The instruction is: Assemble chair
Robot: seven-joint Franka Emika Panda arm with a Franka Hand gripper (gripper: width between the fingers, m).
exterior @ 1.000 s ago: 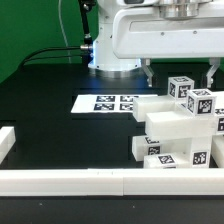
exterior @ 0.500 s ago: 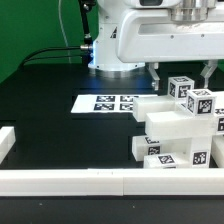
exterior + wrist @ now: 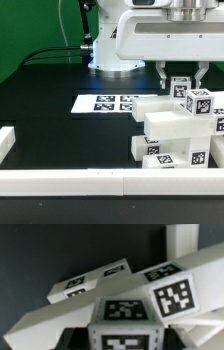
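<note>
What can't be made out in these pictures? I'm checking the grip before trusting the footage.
- Gripper contact with the tagged post: exterior view, too small to tell.
- Fingertips: wrist view, blurred and cut off by the frame edge.
- Chair far side: exterior view, cut by the right edge.

Exterior cam: low, table-level, mid-range, facing the chair (image 3: 178, 128). Wrist cam: close above it, probably looking down. Both share its tagged top blocks.
</note>
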